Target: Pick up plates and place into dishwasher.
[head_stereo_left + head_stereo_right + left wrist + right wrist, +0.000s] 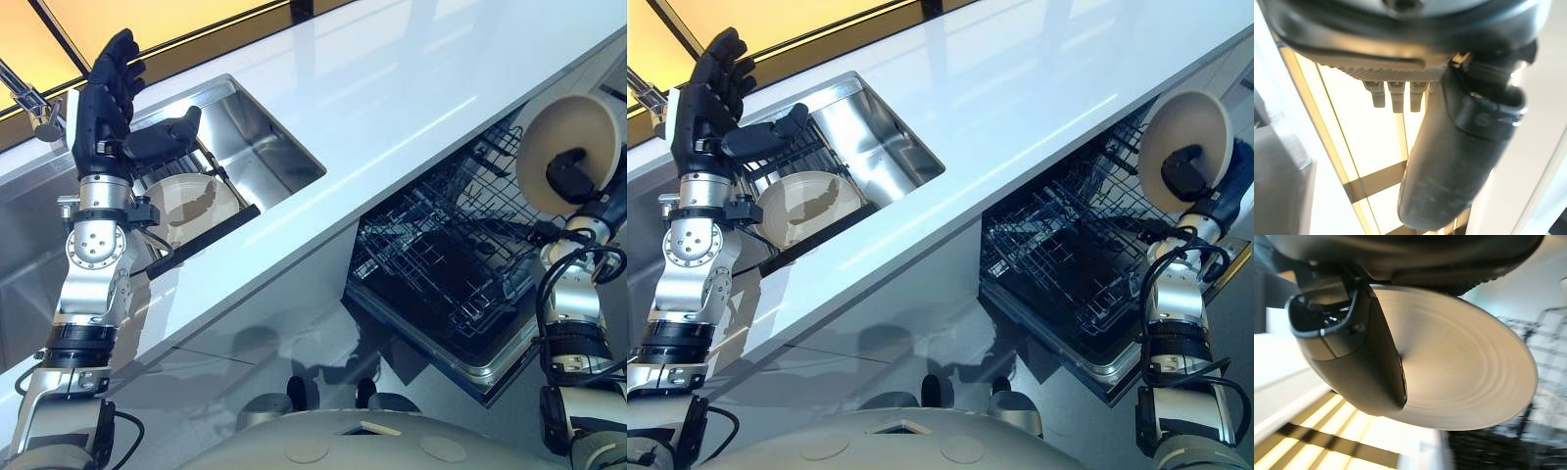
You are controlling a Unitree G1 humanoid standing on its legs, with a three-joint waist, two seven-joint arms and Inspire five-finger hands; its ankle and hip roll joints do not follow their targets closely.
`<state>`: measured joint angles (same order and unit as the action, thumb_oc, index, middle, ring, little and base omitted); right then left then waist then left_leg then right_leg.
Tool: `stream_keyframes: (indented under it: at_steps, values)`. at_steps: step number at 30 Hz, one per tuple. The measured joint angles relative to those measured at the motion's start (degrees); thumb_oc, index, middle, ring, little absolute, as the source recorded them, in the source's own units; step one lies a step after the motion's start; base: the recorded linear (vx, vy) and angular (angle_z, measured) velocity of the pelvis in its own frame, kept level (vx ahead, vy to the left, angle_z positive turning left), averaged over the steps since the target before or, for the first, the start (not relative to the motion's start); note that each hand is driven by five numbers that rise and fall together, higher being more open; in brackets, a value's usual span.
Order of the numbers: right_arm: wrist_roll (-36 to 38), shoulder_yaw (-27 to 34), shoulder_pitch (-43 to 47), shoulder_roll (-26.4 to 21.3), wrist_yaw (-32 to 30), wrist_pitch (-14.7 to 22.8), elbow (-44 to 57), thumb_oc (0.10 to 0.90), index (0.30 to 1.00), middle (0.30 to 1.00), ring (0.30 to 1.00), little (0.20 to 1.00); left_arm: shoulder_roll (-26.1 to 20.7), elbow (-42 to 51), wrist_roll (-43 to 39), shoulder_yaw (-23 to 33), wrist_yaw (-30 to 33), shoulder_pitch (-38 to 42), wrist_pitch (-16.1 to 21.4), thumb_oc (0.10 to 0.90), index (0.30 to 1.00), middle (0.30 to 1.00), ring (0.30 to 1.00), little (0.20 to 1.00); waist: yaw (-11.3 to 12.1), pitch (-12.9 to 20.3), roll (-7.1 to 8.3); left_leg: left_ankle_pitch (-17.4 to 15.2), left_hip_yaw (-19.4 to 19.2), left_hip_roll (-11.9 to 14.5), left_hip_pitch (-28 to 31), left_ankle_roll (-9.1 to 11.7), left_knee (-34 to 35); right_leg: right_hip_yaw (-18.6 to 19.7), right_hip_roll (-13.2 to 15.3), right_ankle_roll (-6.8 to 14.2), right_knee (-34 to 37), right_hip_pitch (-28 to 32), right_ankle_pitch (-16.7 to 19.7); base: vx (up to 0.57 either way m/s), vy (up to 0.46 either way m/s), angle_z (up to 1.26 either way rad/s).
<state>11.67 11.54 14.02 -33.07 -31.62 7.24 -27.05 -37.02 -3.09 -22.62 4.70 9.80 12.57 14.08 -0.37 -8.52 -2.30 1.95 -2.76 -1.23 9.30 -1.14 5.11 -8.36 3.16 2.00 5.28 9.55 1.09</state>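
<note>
Right hand (571, 178), dark and curled, grips a round cream plate (568, 137) with its thumb pressed across the face, holding the plate on edge above the open dishwasher (460, 264), its flat face turned toward the camera and tilted slightly back. Concentric rings mark the plate's smooth matte surface in the right wrist view, where the thumb (1361, 352) lies against it. Below the plate, the dishwasher's dark wire rack (431, 245) stands pulled out over the lowered door, its tines forming a fine grid. A glossy white bench (392, 108) runs diagonally across the scene just beyond the rack. On the far side of the bench lies a stainless-steel sink (260, 137), where a second cream plate (191, 204) leans in a black dish rack (211, 230) set across the basin. Above that sink the left hand (113, 93) is raised with fingers straight and spread, thumb standing out sideways, holding nothing. A metal tap (29, 103) shows just behind it, against warm yellow panels at the back.
</note>
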Motion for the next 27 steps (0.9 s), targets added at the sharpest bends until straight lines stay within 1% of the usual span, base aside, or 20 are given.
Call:
stream_keyframes:
  at_steps: [3,8,12,15,18,24,25,27]
  values:
    - [-0.35,-0.13,-0.5,0.0,1.93,-0.01,-2.64,0.1,0.3,0.3,0.3,0.2,-0.74,0.0,-1.05,0.27,-0.01,0.0,0.05,0.8,0.9,0.9,0.9,0.9,0.06,0.07,-0.16,0.0,0.02,0.0,0.05,0.0,-0.01,-0.05,0.0,0.0,0.0,0.06,0.0,0.09,-0.053,0.0]
    - [-4.64,-2.06,-0.5,-1.21,6.21,-0.06,-5.33,0.1,0.3,0.3,0.3,0.2,-1.63,-0.21,-2.89,0.26,-0.69,0.0,0.11,0.8,0.9,0.9,0.9,0.9,0.33,0.05,-0.2,0.01,0.31,-0.02,0.22,0.01,-0.02,-0.35,0.01,0.0,0.0,0.36,-0.02,0.08,-0.059,0.03]
    - [-7.54,-5.47,-0.49,-4.18,10.2,-0.14,-6.09,0.1,0.3,0.3,0.3,0.2,-1.76,-0.59,-3.54,0.26,-1.77,0.0,0.11,0.8,0.9,0.9,0.9,0.9,0.42,0.01,-0.26,0.15,1.39,-0.13,0.31,0.03,-0.03,-1.68,0.08,0.02,0.0,0.91,-0.32,0.08,-0.062,0.13]
    - [-10.13,-7.9,-0.44,-6.57,12.93,-0.45,-7.1,0.1,0.3,0.3,0.3,0.2,-1.83,-0.92,-4.48,0.24,-2.7,0.0,0.12,0.8,0.9,0.9,0.9,0.9,1.74,-0.02,-0.3,0.25,1.62,-0.04,0.22,0.13,-0.04,-2.05,0.03,-0.11,0.0,0.95,-0.47,0.09,-0.063,0.07]
    - [-12.07,-8.1,-0.08,-6.77,14.69,-1.65,-8.26,0.1,0.3,0.3,0.3,0.2,-1.88,-1.86,-4.93,0.24,-3.02,0.0,0.12,0.8,0.9,0.9,0.9,0.9,2.08,-0.02,-0.3,0.36,2.56,-0.08,0.16,0.23,-0.05,-3.16,0.04,-0.14,0.0,1.29,-0.64,0.09,-0.059,0.15]
    - [-15.85,-10.22,0.08,-8.11,17.29,-6.35,-13.46,0.1,0.3,0.3,0.3,0.2,-1.92,-3.0,-6.87,0.23,-4.05,-0.02,0.12,0.8,0.9,0.9,0.9,0.9,3.66,-0.14,-0.3,0.66,4.69,-0.21,-0.07,0.44,-0.06,-5.01,0.08,-0.15,0.0,2.04,-1.32,0.08,-0.05,0.18]
    - [-16.63,-10.42,0.5,-8.12,17.66,-7.61,-15.06,0.1,0.3,0.3,0.3,0.2,-1.92,-3.0,-7.01,0.23,-4.08,-0.02,0.12,0.8,0.9,0.9,0.9,0.9,4.39,-0.34,-0.41,0.69,4.74,-0.19,-0.09,0.49,-0.07,-5.06,0.06,-0.18,0.0,2.03,-1.37,0.05,-0.036,0.1]
    - [-17.47,-10.56,1.77,-8.2,18.6,-10.21,-18.04,0.1,0.3,0.3,0.3,0.2,-1.93,-3.0,-7.16,0.23,-4.1,-0.03,0.12,0.8,0.9,0.9,0.9,0.9,5.11,-1.08,-0.74,0.75,5.0,-0.19,-0.16,0.56,-0.08,-5.28,0.05,-0.19,0.0,2.06,-1.4,0.03,-0.034,0.06]
